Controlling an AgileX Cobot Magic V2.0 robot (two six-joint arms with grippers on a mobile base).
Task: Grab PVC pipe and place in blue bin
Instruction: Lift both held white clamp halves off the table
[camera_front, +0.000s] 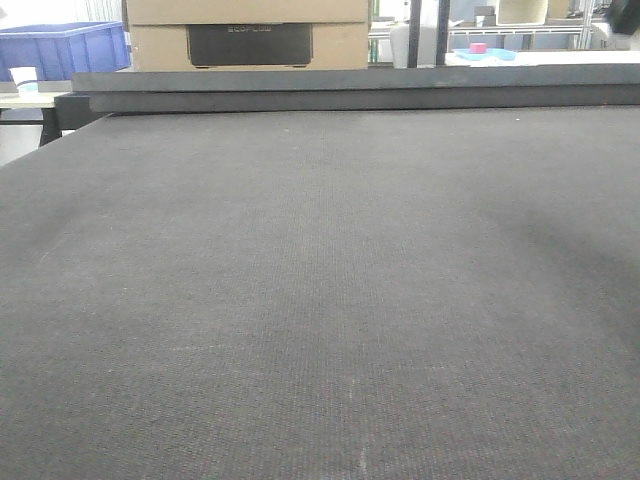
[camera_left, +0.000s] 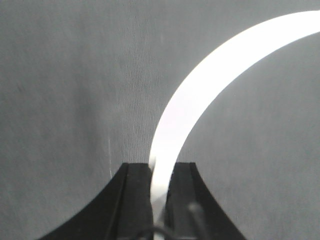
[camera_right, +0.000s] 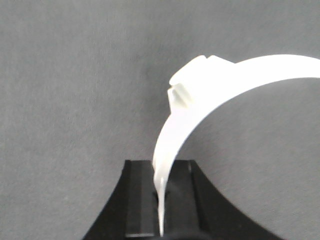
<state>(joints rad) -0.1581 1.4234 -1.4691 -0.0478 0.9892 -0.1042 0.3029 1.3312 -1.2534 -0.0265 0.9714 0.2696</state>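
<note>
pvc pipe (camera_right: 200, 95) — thick white plastic arc with a squared tab — is clamped in the right gripper (camera_right: 161, 172), arcing up-right from its jaws; left gripper (camera_left: 160, 175) pinches a flat white strap (camera_left: 200, 90); blue plastic bin (camera_front: 60, 52) perhaps far back-left.

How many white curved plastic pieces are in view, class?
2. A plain strip is clamped in the left gripper; the PVC pipe, with a squared tab, is clamped in the right gripper. The front view shows none.
</note>
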